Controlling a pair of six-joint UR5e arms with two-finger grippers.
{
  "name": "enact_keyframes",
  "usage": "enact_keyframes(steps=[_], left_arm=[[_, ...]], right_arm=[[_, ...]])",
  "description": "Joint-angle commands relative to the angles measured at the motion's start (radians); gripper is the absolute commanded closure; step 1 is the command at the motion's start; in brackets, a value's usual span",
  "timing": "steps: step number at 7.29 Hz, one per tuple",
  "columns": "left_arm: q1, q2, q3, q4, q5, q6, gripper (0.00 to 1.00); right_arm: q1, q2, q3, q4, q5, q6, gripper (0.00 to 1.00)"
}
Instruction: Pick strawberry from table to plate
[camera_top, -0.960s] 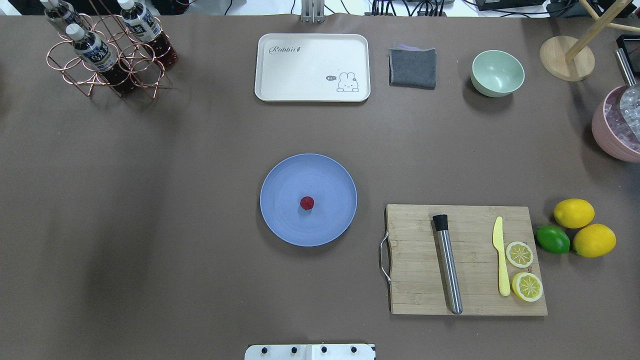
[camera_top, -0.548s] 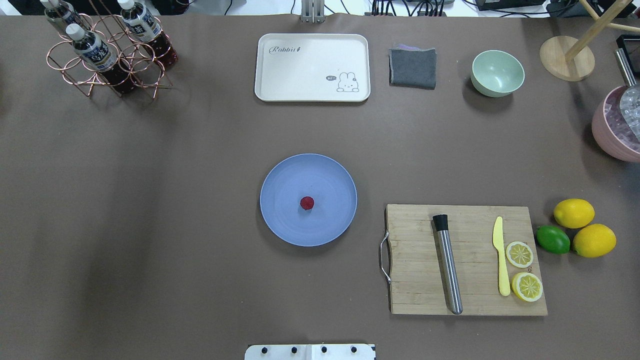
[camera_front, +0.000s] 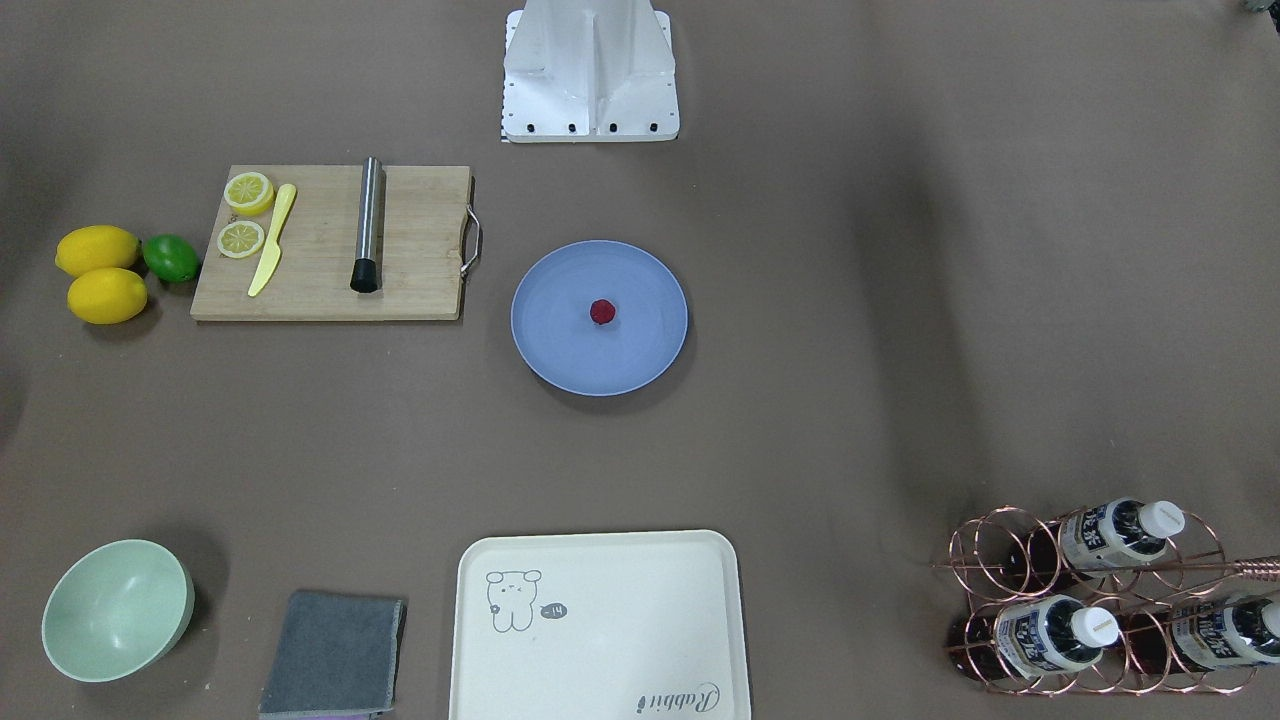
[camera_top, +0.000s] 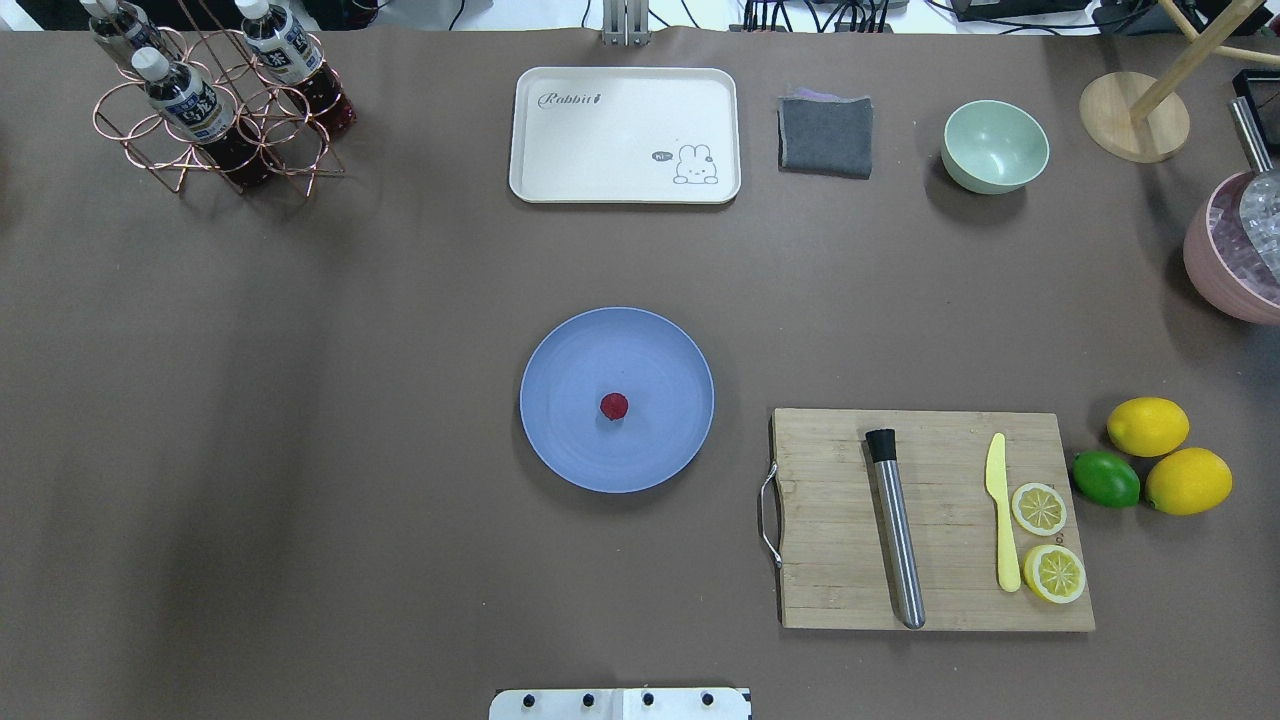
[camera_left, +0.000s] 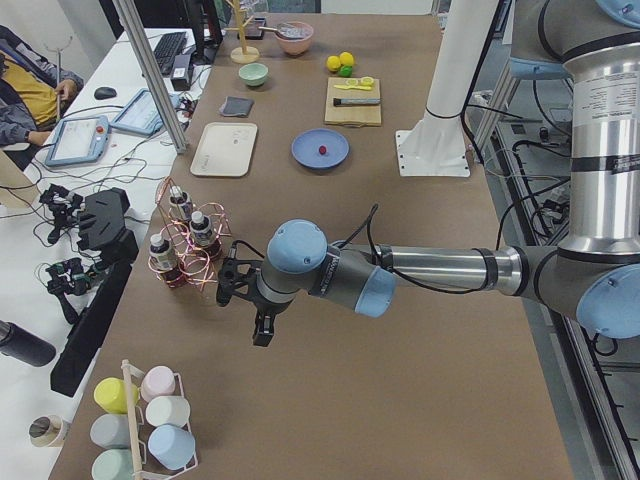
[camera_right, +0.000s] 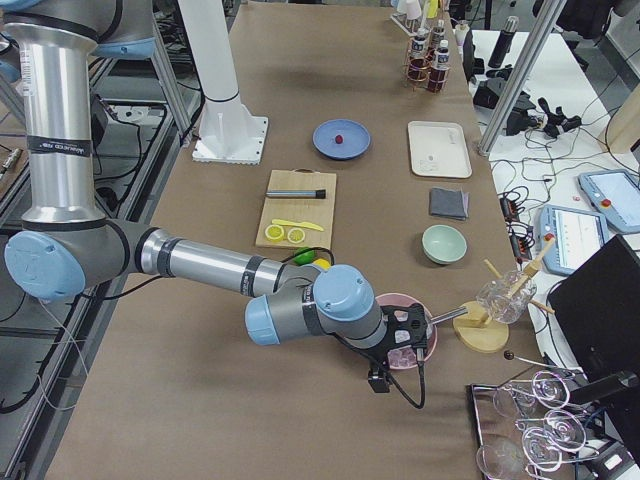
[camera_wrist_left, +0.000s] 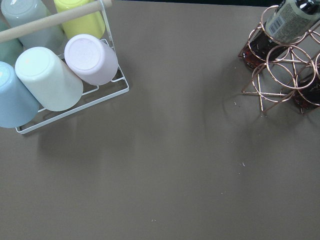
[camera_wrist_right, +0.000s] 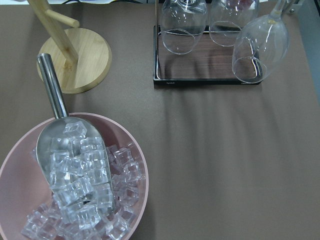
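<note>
The small dark-red strawberry (camera_top: 614, 405) lies near the middle of the round blue-grey plate (camera_top: 560, 350) at the centre of the brown table (camera_top: 300, 450). The front-facing view shows the same strawberry (camera_front: 602, 311) on the plate (camera_front: 560, 290). Neither arm reaches into the overhead view. The left gripper (camera_left: 262, 335) hangs far off at the table's left end beside the bottle rack. The right gripper (camera_right: 378, 382) hangs at the opposite end over the ice bowl. I cannot tell whether either gripper is open or shut.
Right of the plate lies a cutting board (camera_top: 830, 500) with a muddler, a yellow knife and lemon slices; lemons (camera_top: 1148, 426) and a lime (camera_top: 1106, 479) sit beside it. Along the far edge stand a cream tray (camera_top: 625, 135), a grey cloth (camera_top: 826, 135), a mint bowl (camera_top: 995, 146) and a bottle rack (camera_top: 215, 110). A pink ice bowl (camera_wrist_right: 135, 165) is below the right wrist.
</note>
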Motion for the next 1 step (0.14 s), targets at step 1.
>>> enact_keyframes(steps=[1], left_arm=[[-0.001,0.01,0.002,0.0,0.004,0.0,0.03]], right_arm=[[-0.002,-0.003,0.002,0.0,0.008,0.0,0.0]])
